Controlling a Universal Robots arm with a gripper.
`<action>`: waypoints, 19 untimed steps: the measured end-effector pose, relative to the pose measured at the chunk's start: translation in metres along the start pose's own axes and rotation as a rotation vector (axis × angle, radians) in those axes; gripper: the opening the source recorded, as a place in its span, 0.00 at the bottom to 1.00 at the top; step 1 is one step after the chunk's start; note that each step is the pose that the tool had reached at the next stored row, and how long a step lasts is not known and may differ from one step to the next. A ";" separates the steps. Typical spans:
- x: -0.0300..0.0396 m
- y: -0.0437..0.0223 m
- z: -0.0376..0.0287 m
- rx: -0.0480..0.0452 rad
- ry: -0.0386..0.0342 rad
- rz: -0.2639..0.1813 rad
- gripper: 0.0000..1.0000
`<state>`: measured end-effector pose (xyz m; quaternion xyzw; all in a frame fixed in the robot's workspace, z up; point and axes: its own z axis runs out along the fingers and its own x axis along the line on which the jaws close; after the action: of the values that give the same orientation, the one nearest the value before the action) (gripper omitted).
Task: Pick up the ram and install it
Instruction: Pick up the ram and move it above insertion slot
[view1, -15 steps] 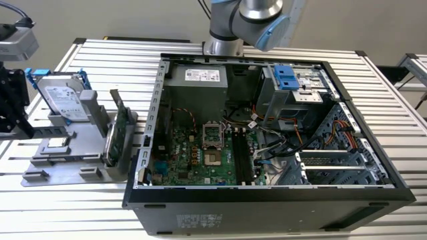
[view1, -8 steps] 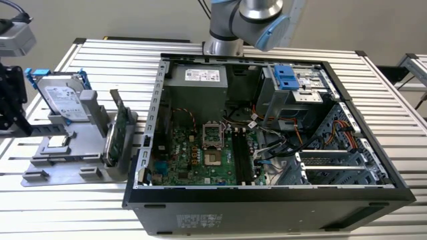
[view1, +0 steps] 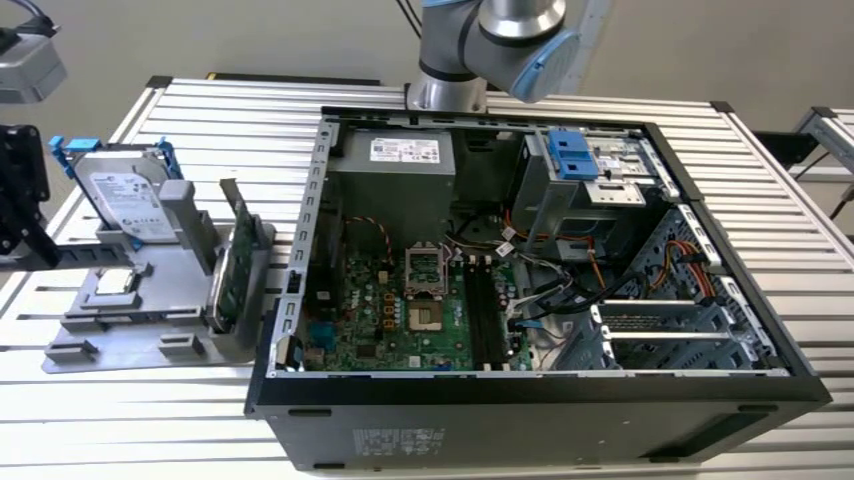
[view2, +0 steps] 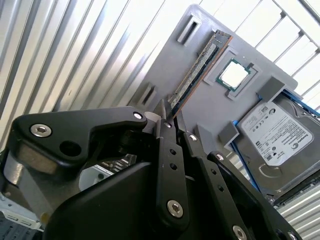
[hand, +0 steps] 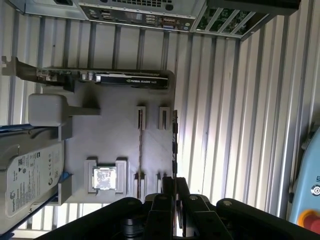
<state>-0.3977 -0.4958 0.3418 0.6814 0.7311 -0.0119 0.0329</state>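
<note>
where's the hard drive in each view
Exterior view: hard drive stands tilted on the grey holder, at that view's left.
Second wrist view: hard drive is beside the processor, opposite the ram.
First wrist view: hard drive is beside the processor.
Shared landmark: the processor, seated in the grey holder.

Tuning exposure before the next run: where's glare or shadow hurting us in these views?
Exterior view: even light, case interior shaded. Second wrist view: table slats blown out by glare, processor reflects white. First wrist view: glare streak on the slats beside the ram; gripper nearly a silhouette.
</note>
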 end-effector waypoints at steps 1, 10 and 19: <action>-0.0001 0.0000 -0.0007 0.0000 0.0000 0.000 0.00; -0.0005 -0.0002 -0.0071 0.0000 0.0000 0.000 0.00; -0.0009 -0.0005 -0.0148 -0.0001 0.0001 0.000 0.00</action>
<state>-0.3986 -0.4958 0.3567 0.6814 0.7311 -0.0118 0.0329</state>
